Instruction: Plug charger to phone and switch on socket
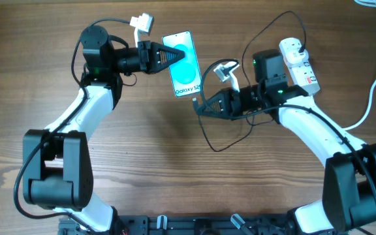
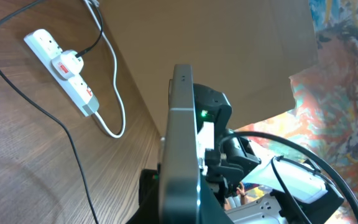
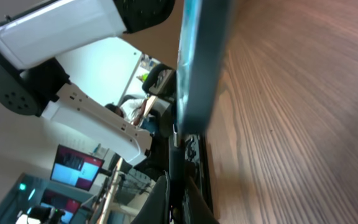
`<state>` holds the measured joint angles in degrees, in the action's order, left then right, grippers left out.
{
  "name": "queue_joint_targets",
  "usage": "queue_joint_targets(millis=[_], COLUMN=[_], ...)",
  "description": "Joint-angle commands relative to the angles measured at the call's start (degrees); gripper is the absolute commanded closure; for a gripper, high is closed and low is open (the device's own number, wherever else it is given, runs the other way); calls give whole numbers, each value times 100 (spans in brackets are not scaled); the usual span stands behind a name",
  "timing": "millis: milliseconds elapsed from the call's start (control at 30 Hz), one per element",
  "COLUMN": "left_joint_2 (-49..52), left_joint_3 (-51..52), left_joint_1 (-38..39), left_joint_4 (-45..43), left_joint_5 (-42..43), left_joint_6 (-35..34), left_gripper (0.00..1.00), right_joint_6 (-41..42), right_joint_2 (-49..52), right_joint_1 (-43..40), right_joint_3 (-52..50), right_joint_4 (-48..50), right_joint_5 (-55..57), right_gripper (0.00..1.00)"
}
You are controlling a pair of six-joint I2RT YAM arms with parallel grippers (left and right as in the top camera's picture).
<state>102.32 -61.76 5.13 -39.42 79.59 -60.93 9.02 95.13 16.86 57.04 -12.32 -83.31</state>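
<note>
Centrally in the overhead view, the phone (image 1: 183, 64) shows its cyan screen and "Galaxy" text, tilted slightly, with its text end toward the right arm. The left gripper (image 1: 165, 57) is clamped on the phone's left edge; the left wrist view shows the phone (image 2: 180, 143) edge-on between its 2 fingers. The right gripper (image 1: 198, 106) sits just below the phone's text end, its fingers drawn together on the charger (image 1: 215, 149) near the connector tip. Whether the tip is seated in the phone cannot be told; the right wrist view is blurred there. From the gripper the black cable loops over the wooden table (image 1: 175, 176) and back up to the socket (image 1: 299, 62). The socket lies well apart on the right, its red switch (image 2: 91, 93) at one end and a thick white cord (image 1: 374, 85) trailing away.
</note>
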Motion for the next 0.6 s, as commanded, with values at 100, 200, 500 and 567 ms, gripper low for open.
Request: queue_joint_targets(millis=[100, 200, 500, 567], left_joint_2=[-52, -52, -52, -52], left_joint_3=[-70, -70, -70, -70], left_joint_1=[28, 28, 103, 103], left_joint_4=[-20, 52, 131, 129], left_joint_5=[103, 140, 199, 199], left_joint_6=[52, 70, 157, 157], left_gripper=[96, 96, 96, 96], right_joint_6=[162, 337, 627, 651], right_joint_2=[-85, -85, -85, -85], right_joint_1=[59, 59, 59, 59], right_joint_3=[22, 22, 22, 22], right_joint_4=[179, 424, 584, 581], right_joint_5=[94, 103, 251, 254], right_gripper=[96, 96, 96, 96])
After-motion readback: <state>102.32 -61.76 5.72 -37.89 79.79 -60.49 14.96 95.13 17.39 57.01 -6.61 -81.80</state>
